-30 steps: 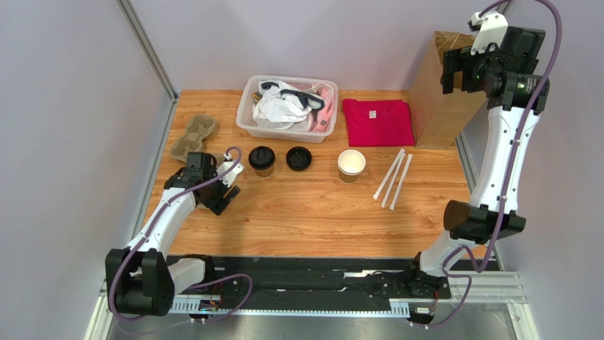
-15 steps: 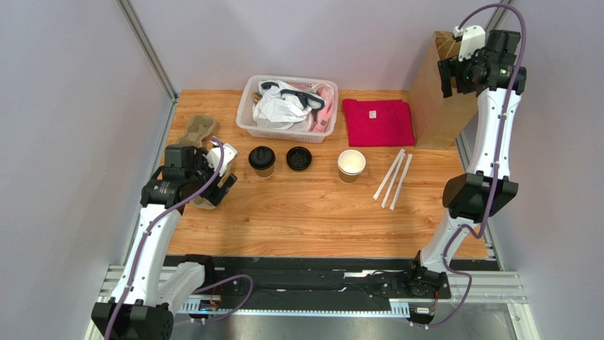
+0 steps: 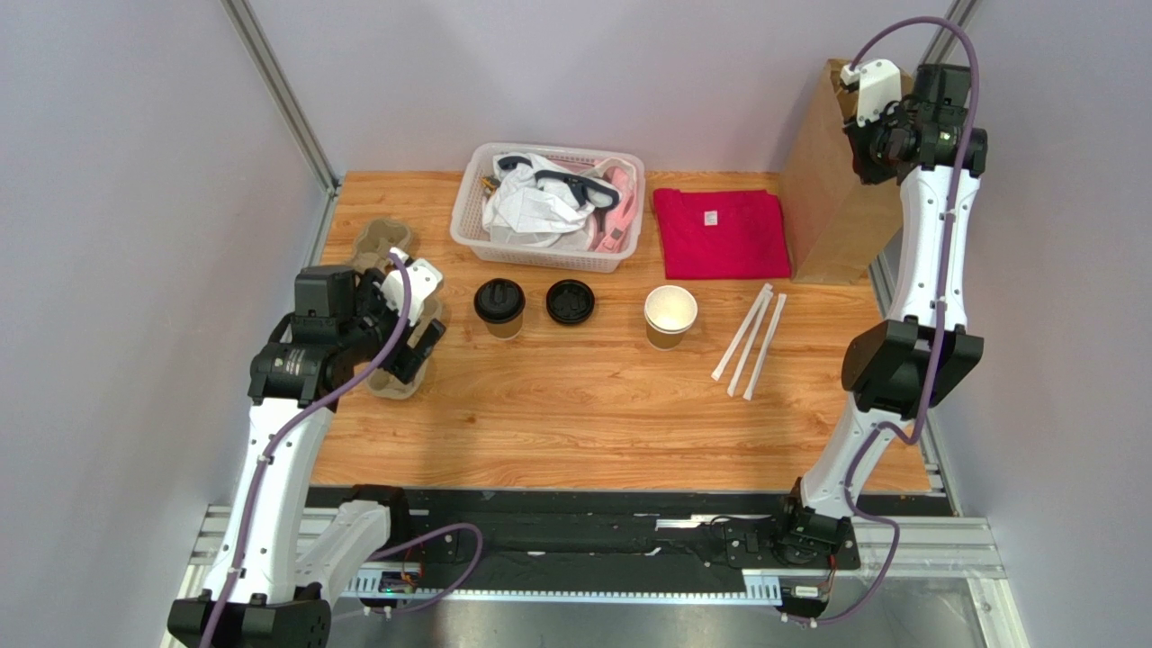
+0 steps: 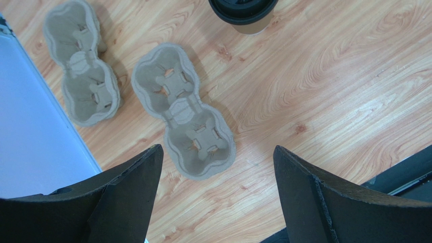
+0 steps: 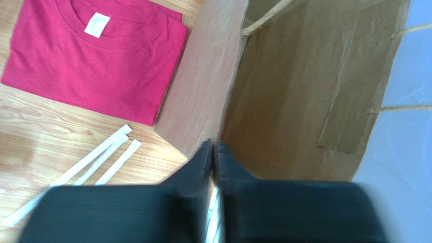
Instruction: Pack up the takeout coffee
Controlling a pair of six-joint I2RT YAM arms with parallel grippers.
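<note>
While the left gripper [image 4: 217, 152] gapes empty, the black-lidded brown paper cup [image 4: 243, 11] stands beyond its fingers, half cropped. The right gripper [image 5: 213, 148] pinches a brown paper bag [image 5: 304, 76].

wooden table [image 3: 609, 419], pale lilac walls [image 3: 135, 203]

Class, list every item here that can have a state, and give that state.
left end effector, open
right end effector, shut on paper bag rim
takeout coffee, upright, lid on
spare lid, loose on table
open cup, upright, uncovered
paper bag, standing, mouth open
red shirt, folded
cup tray, empty, below left end effector
other tray, empty
basket, full
</note>
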